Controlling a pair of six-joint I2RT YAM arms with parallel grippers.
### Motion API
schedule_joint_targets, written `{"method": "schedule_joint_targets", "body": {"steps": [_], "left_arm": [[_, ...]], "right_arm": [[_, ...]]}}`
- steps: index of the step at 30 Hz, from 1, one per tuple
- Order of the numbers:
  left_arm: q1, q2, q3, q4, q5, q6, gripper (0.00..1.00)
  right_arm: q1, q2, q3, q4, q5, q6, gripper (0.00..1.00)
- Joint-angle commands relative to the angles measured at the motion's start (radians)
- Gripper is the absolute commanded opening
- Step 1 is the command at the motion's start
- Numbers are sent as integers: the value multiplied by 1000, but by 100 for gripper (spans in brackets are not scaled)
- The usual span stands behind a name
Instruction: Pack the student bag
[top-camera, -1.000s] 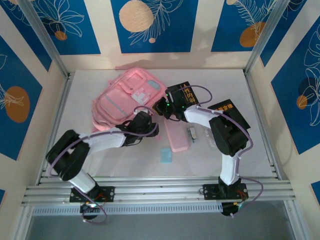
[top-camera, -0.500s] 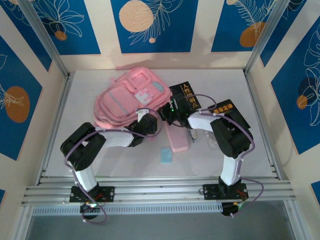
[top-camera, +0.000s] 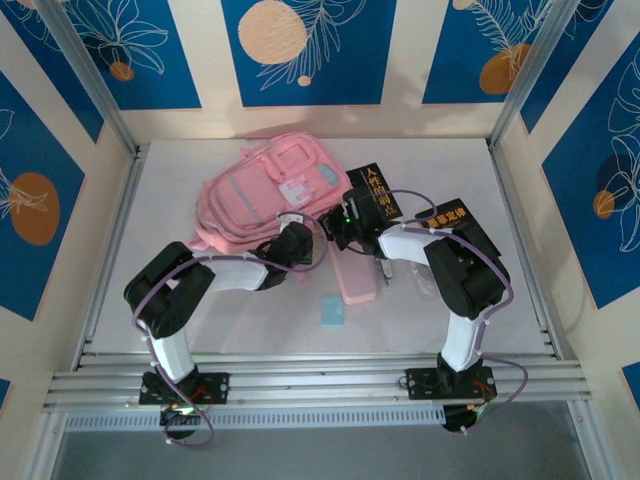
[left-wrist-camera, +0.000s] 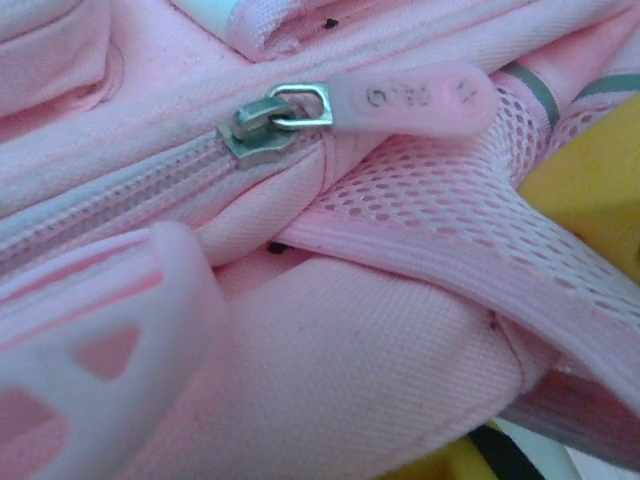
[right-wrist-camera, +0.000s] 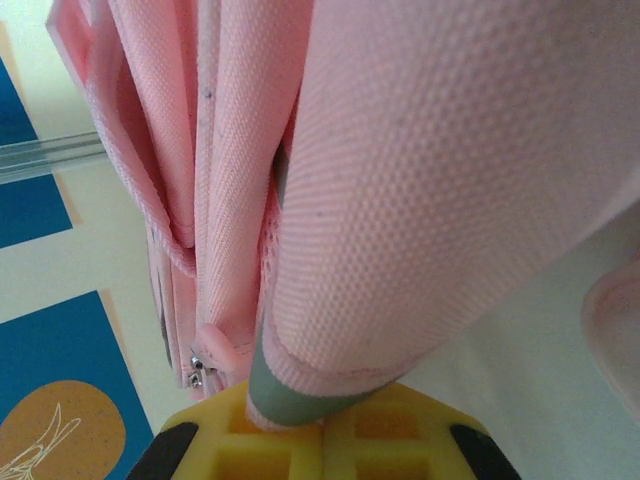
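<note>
Fabric of the student bag (top-camera: 265, 195), lying mid-table toward the back, looks pinched in the right gripper (right-wrist-camera: 320, 425), while the left gripper (top-camera: 298, 243) has a spread I cannot tell and, I'd say, should catch the zipper pull (left-wrist-camera: 420, 97) squarely, then draw steadily.

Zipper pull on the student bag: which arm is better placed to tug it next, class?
Left, probably: the zipper pull sits close before its wrist camera, while the right fingers pinch fabric of the student bag.
</note>
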Motion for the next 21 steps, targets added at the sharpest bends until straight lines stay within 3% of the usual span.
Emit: {"method": "schedule_joint_targets", "body": {"steps": [1, 6, 11, 14, 21], "left_arm": [[0, 0, 77, 144, 81, 34, 0], [23, -61, 56, -1, 196, -18, 0], [46, -156, 71, -321, 317, -30, 0], [60, -208, 44, -421, 350, -41, 0], [95, -254, -5, -543, 293, -37, 0]], "right_arm": [[34, -20, 11, -12, -139, -12, 0], [-17, -41, 42, -78, -96, -156, 0], [-75, -44, 96, -156, -78, -301, 0], [-104, -29, 115, -159, -85, -321, 0], [-136, -8, 119, -117, -107, -285, 0]]}}
